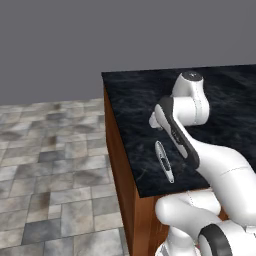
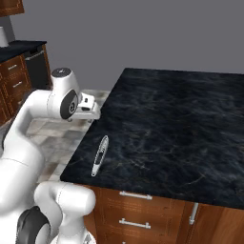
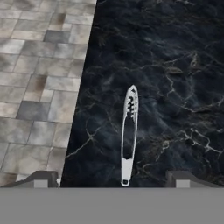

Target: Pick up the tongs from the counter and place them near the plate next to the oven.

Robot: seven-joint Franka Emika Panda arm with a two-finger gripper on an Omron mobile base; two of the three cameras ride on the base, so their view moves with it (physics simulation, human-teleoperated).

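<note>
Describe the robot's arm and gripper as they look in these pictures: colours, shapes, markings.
The arm is glossy white, built of rounded, tube-like links with dark grey to black bands at the joints and a dark round cap on top of one joint. The gripper ends in two small, blocky dark grey finger tips. No cables or lettering are visible.

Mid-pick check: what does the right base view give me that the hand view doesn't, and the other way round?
Right base view alone: the arm's white links with the gripper above the counter's left edge, the wooden cabinet front with its drawer handles, and more dark-topped cabinets far left by the grey wall.

Hand view alone: two dark fingers spread wide, one on each side of the tongs' near end, and the slot along the tongs close up.

Both: the tongs flat on the black marbled counter near its edge, with tiled floor beyond.
</note>
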